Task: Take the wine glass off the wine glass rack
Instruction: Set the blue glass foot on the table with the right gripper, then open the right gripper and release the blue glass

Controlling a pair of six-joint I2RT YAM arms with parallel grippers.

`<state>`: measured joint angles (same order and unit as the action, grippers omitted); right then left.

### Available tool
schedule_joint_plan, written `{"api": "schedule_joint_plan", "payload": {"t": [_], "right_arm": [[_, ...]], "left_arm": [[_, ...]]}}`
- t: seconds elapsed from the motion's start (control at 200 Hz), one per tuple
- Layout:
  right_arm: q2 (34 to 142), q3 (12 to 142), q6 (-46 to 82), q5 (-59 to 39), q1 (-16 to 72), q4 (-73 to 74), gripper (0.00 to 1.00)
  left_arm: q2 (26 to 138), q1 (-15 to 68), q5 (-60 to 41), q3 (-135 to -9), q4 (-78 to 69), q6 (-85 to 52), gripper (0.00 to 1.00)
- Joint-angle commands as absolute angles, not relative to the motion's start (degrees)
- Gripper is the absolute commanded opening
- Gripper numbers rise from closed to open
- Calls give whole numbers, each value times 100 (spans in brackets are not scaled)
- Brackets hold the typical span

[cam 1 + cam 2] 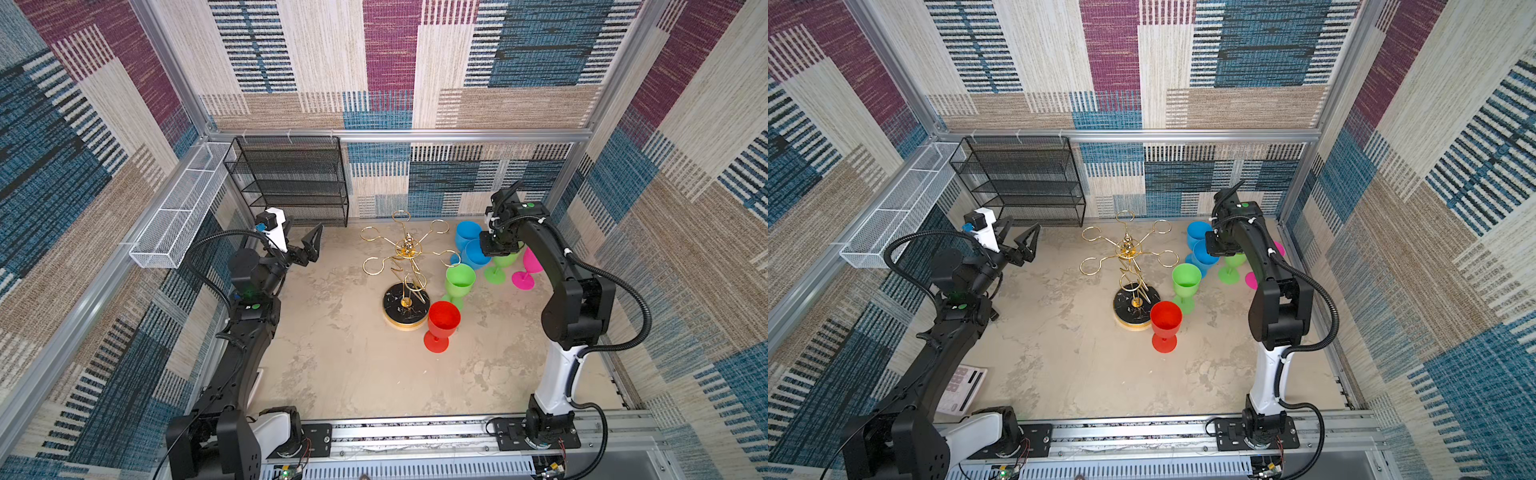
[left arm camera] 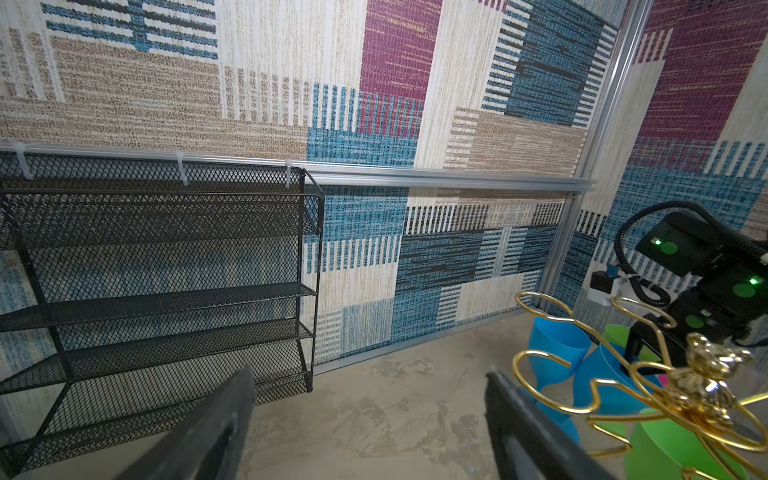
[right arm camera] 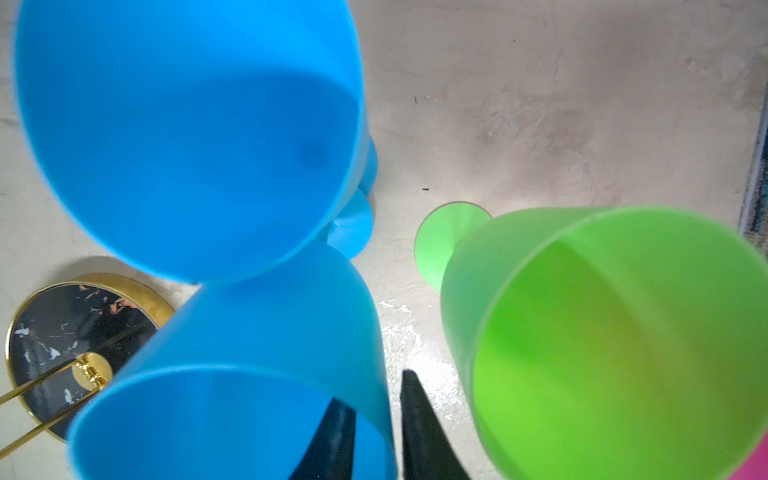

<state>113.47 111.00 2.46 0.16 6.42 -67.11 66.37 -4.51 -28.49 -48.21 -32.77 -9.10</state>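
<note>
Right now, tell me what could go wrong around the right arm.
1. The right jaws straddle the rim of a blue glass, one inside the bowl. Pulling away askew could tip it onto the second blue glass close by.
2. A green glass stands tight beside those jaws, so a sideways move may knock it.
3. The rack holds no glass, and a further reach there risks snagging its wire arms for nothing.

1. The right gripper (image 3: 371, 386), fingers narrowly parted, straddles the wall of a blue wine glass (image 3: 249, 332)
2. A second blue glass (image 3: 187, 137) and a green glass (image 3: 623, 332) stand upright just beside it
3. The wine glass rack (image 3: 62, 324) shows its black marbled base partly behind the blue glasses
</note>
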Motion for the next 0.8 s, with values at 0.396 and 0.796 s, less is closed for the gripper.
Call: {"api": "schedule_joint_plan", "payload": {"t": [0.396, 0.796], "right_arm": [[11231, 11444, 250, -430, 642, -6605, 44], [11153, 11103, 308, -625, 642, -6370, 14]], "left_arm": [[6609, -491, -2828, -4797, -3450, -896, 89], [6596, -510, -2839, -4798, -3445, -905, 89]]}}
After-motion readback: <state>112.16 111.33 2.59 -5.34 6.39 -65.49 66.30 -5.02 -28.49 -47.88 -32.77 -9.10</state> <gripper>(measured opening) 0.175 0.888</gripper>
